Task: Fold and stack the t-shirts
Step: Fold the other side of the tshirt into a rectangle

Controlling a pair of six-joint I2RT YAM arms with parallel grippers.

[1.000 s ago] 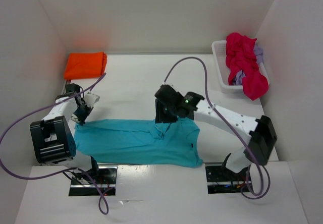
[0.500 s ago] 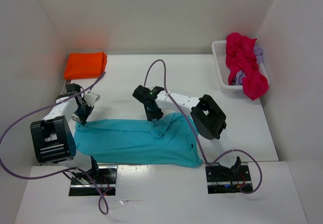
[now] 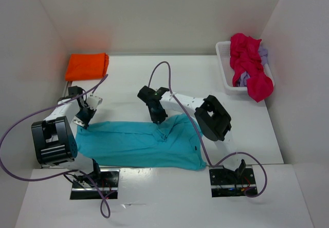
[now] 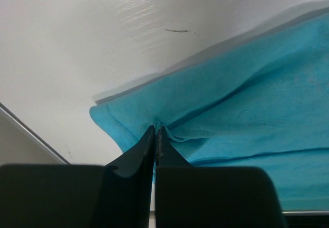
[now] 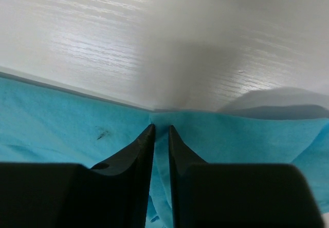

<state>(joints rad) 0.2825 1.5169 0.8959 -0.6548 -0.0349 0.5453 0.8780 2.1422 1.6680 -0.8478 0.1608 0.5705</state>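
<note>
We see the turquoise shirt [image 3: 139, 145] spread flat on the near part of the tabletop [image 3: 128, 84], just ahead of the two arm bases. Its long axis runs left to right, parallel to the near edge. Its left end tapers to a corner and its right end is broader and reaches farther back. Which end is the neck we cannot tell, though the cloth is rumpled into small folds along the far edge right of the middle.

The left fingers [image 4: 134, 158] are pressed fully together on the shirt's far-left corner, with a small tuck of turquoise cloth pinched between their tips.

The right fingers [image 5: 134, 153] point down at the far hem beside the rumpled folds. They stand only a narrow slit apart, and we cannot tell whether any cloth is caught between them.

The orange shirt [image 3: 87, 66] lies folded in the far left corner. At the far right, the magenta shirt [image 3: 249, 63] is heaped in the white basket [image 3: 222, 48] and spills over its near end, with the lavender shirt [image 3: 263, 53] showing behind it.
</note>
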